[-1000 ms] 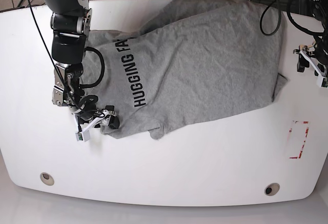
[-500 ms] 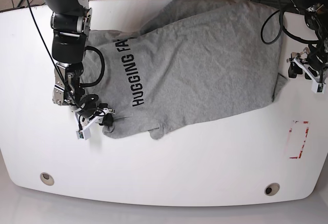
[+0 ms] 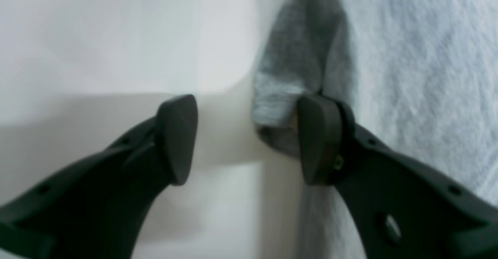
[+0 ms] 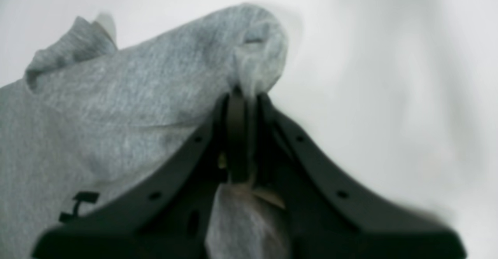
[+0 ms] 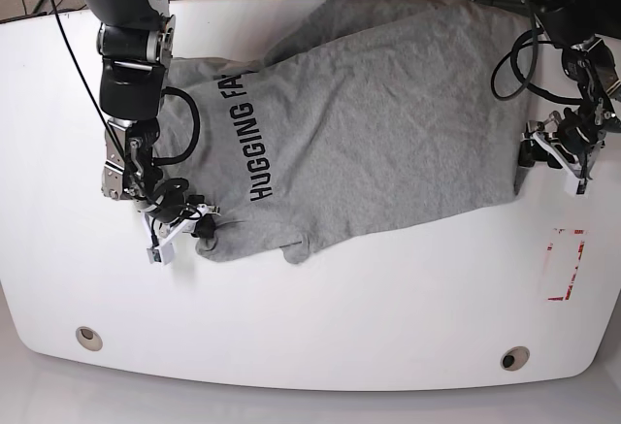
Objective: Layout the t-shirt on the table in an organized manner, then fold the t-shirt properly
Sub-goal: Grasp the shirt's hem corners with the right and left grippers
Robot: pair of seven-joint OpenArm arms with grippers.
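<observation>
- Grey t-shirt [image 5: 369, 114] lies spread on the white table [image 5: 320, 317], crumpled along its far edge, black lettering "HUGGING FA…" running along the side nearest the right arm.
- Right gripper [image 5: 190, 227] sits at the shirt's corner on the base view's left. Its fingers [image 4: 237, 134] are pressed together with a bunched fold of grey cloth pinched between them; the fabric bulges up just beyond the tips and more hangs down between the finger bases.
- From the right wrist view, the shirt trails off to the left of the fingers, a bit of black print showing low there; bare table lies to the right of them.
- Left gripper [image 5: 549, 155] hovers at the opposite edge of the shirt, on the base view's right. Fingers spread wide, nothing clamped.
- In the left wrist view, one finger [image 3: 177, 138] is over bare table; the other finger [image 3: 317, 140] sits at a rolled lump of shirt edge, which lies just inside that tip. Contact with the cloth cannot be told for sure; picture is blurred.
- Red-marked rectangle [image 5: 566, 265] lies on the table near the left gripper, apart from the shirt.
</observation>
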